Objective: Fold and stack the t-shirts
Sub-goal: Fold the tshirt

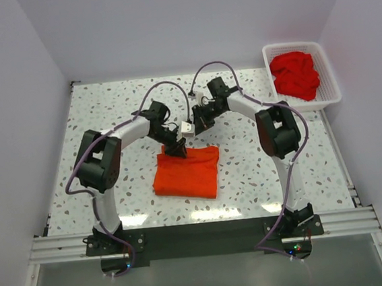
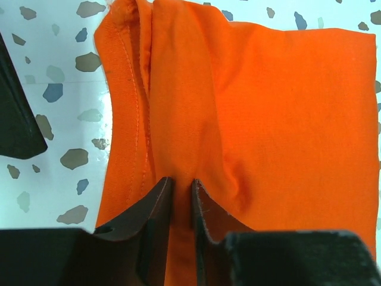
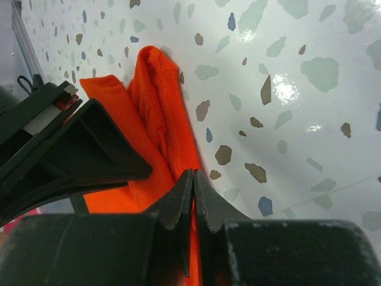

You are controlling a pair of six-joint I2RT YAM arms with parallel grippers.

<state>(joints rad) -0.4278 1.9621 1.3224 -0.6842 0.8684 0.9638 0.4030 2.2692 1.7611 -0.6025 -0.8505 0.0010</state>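
Orange-red cloth, the folded t-shirt (image 1: 186, 172) lay flat on the speckled table (image 1: 248, 171). At its far edge the left gripper (image 2: 181, 183) was nearly closed on a raised ridge of its fabric. Just beside it, the right gripper (image 3: 193, 176) was shut but empty. Well off to the shirt's far right, deeper red t-shirts (image 1: 295, 75) were heaped in the white lattice basket (image 1: 312, 105).

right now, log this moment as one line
left end effector: shut on orange t-shirt | right end effector: shut, empty | red t-shirts: heaped in basket
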